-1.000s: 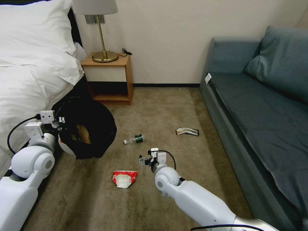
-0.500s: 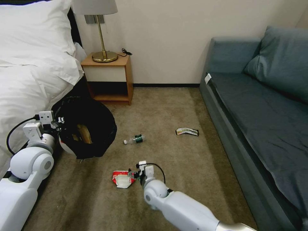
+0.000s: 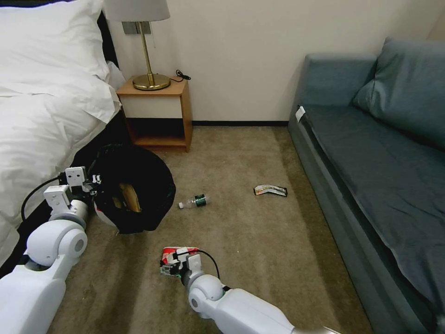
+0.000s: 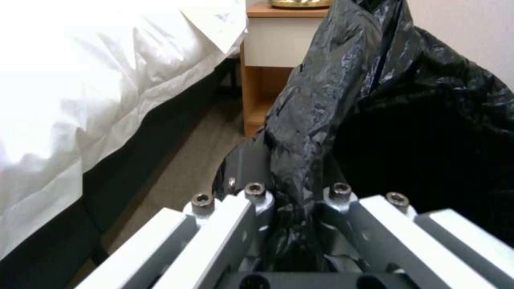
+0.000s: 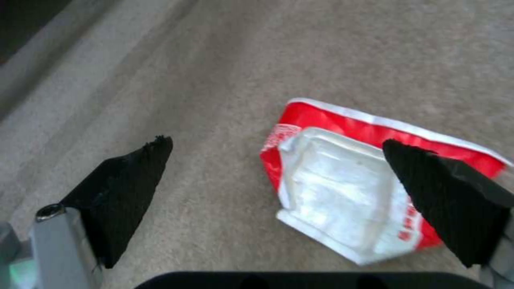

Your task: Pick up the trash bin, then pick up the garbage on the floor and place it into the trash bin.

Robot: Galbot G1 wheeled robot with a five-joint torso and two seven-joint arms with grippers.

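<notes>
Left gripper (image 4: pixel 292 208) clamped on the black bag at the rim of the trash bin (image 3: pixel 134 192), holding it tilted beside the bed (image 3: pixel 41 106); brown paper (image 3: pixel 130 197) lies inside. Right gripper (image 5: pixel 278 192) spread wide, low over the red-and-white packet (image 5: pixel 348 188) on the carpet (image 3: pixel 250 232), one pad over the packet, the other on bare carpet. Clear bottle (image 3: pixel 194 201) and flat wrapper (image 3: pixel 270 189) lie farther out toward the sofa (image 3: pixel 380 153).

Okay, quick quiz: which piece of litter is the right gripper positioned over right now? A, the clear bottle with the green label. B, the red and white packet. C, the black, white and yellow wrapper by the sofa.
B: the right gripper is open with the red-and-white packet lying on the carpet between its fingers, while the bottle and wrapper lie farther off.
</notes>
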